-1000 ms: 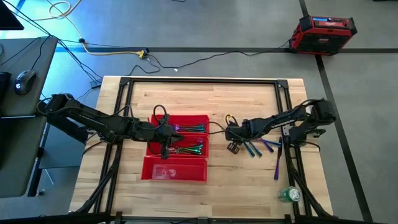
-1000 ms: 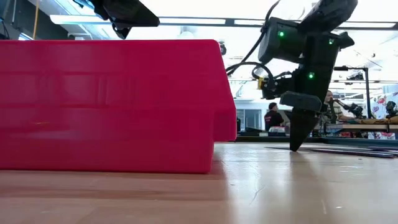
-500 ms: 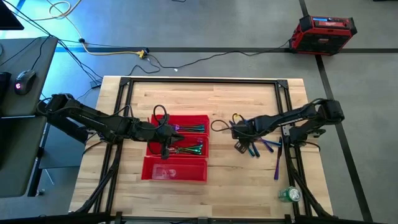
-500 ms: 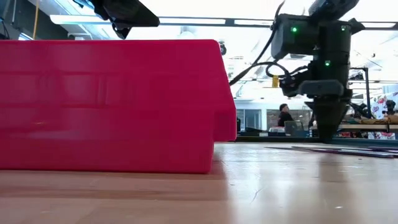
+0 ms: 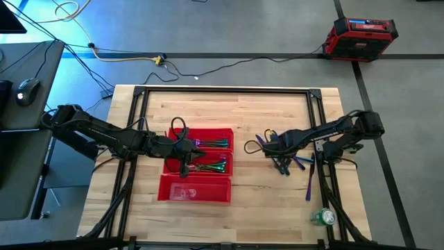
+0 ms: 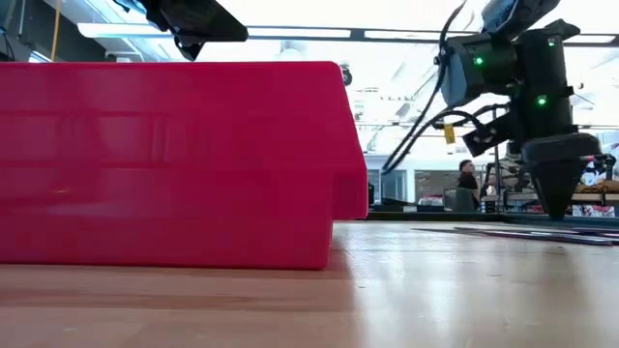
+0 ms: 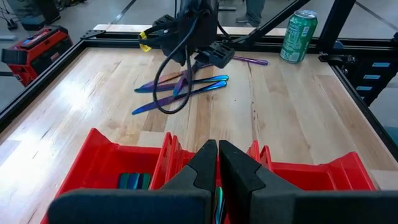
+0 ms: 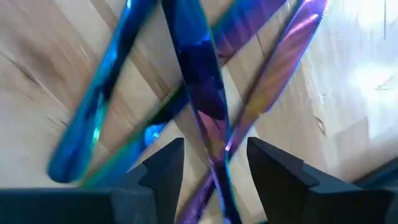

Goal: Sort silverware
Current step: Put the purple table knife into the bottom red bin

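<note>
The right gripper, fingers apart, is straddling loose silverware near the table's right edge for pickup; left gripper, fingers together, is waiting over the red tray.

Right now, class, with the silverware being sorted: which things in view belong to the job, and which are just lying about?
Part of the job:
- loose silverware on the table
- sorted silverware in the red tray
- right gripper, open over the loose pieces
- left gripper, shut above the tray

Lying about:
- green can
- red case on the floor
- computer mouse
</note>
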Controlling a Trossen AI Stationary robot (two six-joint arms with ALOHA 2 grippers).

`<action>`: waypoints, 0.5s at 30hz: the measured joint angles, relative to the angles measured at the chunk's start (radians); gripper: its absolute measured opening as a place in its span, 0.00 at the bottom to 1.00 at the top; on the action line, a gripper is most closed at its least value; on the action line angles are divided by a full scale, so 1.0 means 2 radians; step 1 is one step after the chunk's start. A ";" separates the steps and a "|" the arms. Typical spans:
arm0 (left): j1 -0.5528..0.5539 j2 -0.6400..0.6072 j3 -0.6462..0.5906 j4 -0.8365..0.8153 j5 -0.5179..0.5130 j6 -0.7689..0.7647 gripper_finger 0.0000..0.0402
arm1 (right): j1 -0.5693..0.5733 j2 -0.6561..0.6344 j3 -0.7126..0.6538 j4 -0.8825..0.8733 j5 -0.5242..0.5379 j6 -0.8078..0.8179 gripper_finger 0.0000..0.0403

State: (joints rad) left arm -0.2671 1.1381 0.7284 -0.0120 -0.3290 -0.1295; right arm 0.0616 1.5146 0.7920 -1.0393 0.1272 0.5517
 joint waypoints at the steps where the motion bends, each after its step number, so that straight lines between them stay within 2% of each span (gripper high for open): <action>1: 0.000 0.000 0.000 0.000 0.000 0.000 0.00 | 0.000 0.000 -0.004 0.001 -0.002 -0.007 0.40; 5: 0.000 0.000 0.000 0.000 0.000 0.000 0.00 | 0.000 0.000 -0.036 0.020 -0.023 -0.024 0.40; 10: 0.000 0.000 0.000 -0.002 0.000 0.000 0.00 | -0.002 -0.003 -0.071 0.039 -0.029 -0.006 0.39; 15: 0.000 0.000 0.000 -0.002 0.000 0.000 0.00 | -0.002 -0.006 -0.086 0.064 -0.039 -0.012 0.31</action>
State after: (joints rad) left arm -0.2672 1.1381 0.7284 -0.0155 -0.3290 -0.1295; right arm 0.0586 1.5017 0.6209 -0.9109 0.0487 0.5276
